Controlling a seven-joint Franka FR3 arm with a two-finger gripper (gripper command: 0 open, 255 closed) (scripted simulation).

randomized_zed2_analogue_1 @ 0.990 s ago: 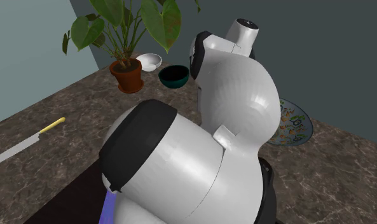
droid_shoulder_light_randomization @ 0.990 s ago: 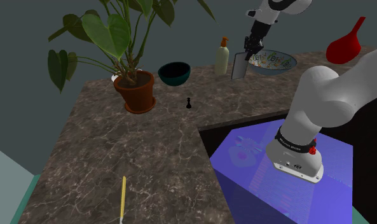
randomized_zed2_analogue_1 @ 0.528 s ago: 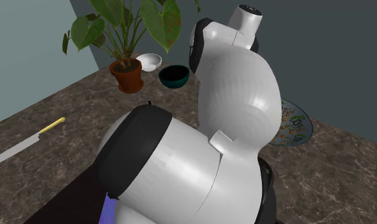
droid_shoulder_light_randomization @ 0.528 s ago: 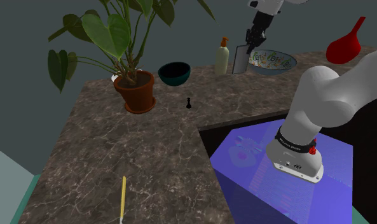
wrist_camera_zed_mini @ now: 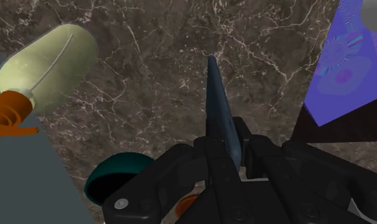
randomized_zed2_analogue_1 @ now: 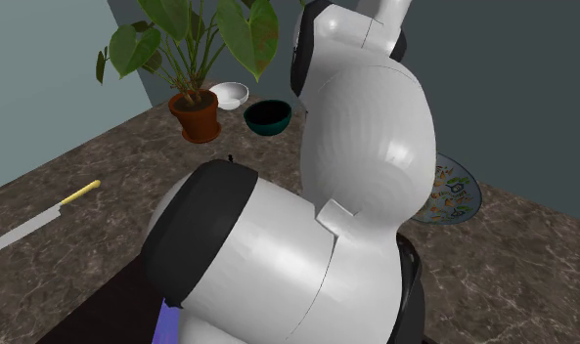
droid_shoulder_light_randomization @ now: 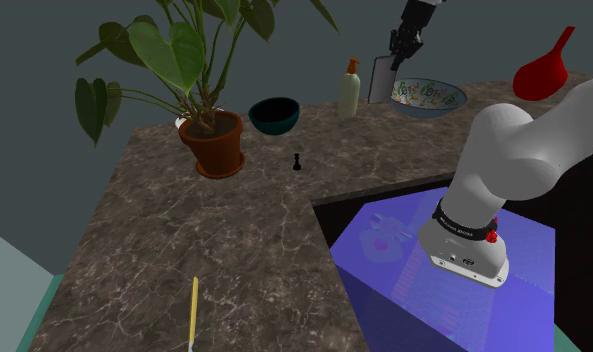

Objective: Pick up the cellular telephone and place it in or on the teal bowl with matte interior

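The claw [droid_shoulder_light_randomization: 393,60] clamps the cellular telephone [droid_shoulder_light_randomization: 380,82], hanging lengthwise over the bench's [droid_shoulder_light_randomization: 234,230] back edge; the teal bowl [droid_shoulder_light_randomization: 274,115] sits along that edge, toward the shoulder view's left.

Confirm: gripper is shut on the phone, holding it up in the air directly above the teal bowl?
Not above the teal bowl. The shoulder view shows the gripper shut on the phone, holding it up between the pump bottle and the patterned bowl. The teal bowl sits well off toward that view's left, beside the potted plant.
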